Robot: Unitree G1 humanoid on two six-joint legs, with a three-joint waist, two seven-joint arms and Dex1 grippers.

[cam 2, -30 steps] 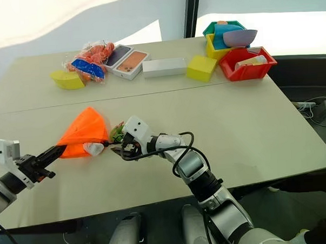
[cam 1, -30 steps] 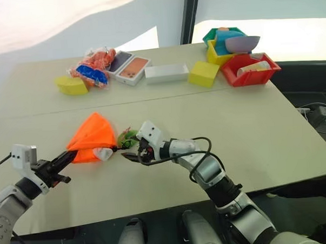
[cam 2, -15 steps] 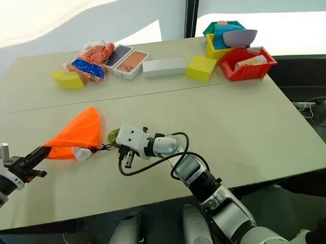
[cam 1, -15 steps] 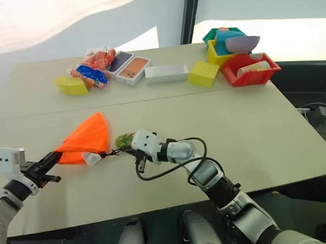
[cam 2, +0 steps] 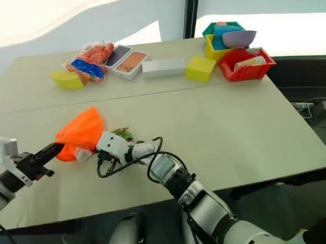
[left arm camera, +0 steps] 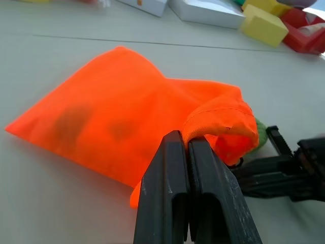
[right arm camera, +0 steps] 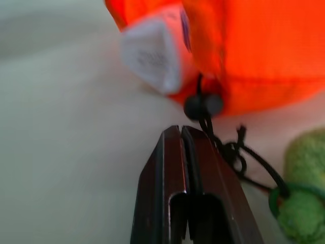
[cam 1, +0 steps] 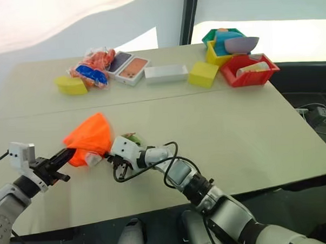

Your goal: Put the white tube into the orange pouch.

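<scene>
- Right now, left gripper clenched on a fold of the orange pouch at its mouth edge, holding that rim lifted off the table.
- Right gripper pinched fully together, nothing between the fingers, tips just short of the black cord and its knot at the pouch mouth.
- White tube lying half inside the pouch opening, blunt white end poking out toward the right gripper, far end hidden under the orange fabric.
- Long axis apparently running into the mouth, roughly in line with the right gripper's pointing direction, tube slightly off to one side of the fingertips.
- Right gripper clearly the nearer one, and free; left one occupied with the rim.
- Likely needs a nudge on the exposed end, straight along that axis, deeper into the pouch.
- Green fuzzy ornament beside the right fingers, tethered by the cord; possible snag.
</scene>
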